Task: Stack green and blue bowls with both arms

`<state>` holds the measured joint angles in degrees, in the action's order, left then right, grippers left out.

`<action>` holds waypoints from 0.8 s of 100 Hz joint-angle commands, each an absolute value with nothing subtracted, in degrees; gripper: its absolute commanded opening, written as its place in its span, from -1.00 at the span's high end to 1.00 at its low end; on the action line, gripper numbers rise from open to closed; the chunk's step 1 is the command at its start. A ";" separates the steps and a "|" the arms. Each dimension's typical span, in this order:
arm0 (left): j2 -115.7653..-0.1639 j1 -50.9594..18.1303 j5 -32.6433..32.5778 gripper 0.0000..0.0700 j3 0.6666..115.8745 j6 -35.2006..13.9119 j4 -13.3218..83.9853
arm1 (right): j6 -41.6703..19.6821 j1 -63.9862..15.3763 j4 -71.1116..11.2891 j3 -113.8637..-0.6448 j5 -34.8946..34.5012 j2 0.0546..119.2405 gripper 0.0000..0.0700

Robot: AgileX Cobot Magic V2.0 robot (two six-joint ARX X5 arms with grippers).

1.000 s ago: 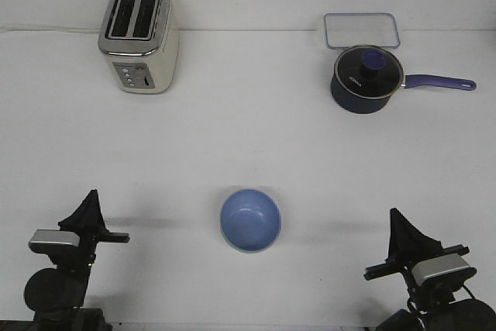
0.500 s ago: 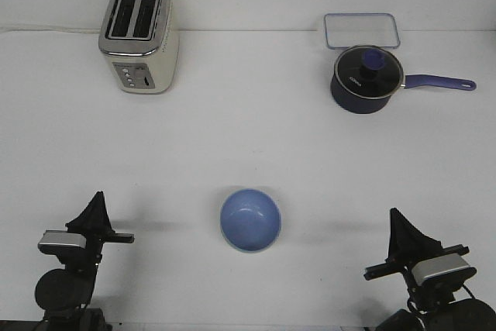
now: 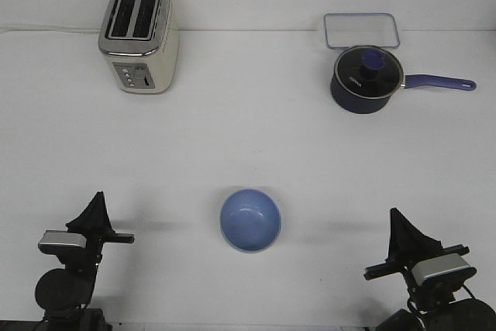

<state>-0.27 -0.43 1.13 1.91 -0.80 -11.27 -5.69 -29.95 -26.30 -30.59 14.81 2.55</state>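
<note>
Your left end effector [image 3: 96,205] and right end effector [image 3: 397,222] sit low at 7 and 5 o'clock, fingers together, empty. The blue bowl [image 3: 250,220] rests between them, nested in a pale rim; stacking looks done.

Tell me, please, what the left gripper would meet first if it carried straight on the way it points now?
Probably nothing close: the left gripper points away over bare table; the toaster stands far ahead, though depth is unclear.
</note>
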 commanded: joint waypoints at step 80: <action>-0.19 -0.38 1.10 0.96 0.80 -1.08 -12.03 | 8.99 -8.38 -17.89 -16.71 10.20 1.80 0.99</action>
<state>-0.27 -0.45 1.13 1.91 -0.80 -11.29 6.00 -9.80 -19.44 -19.40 11.46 2.48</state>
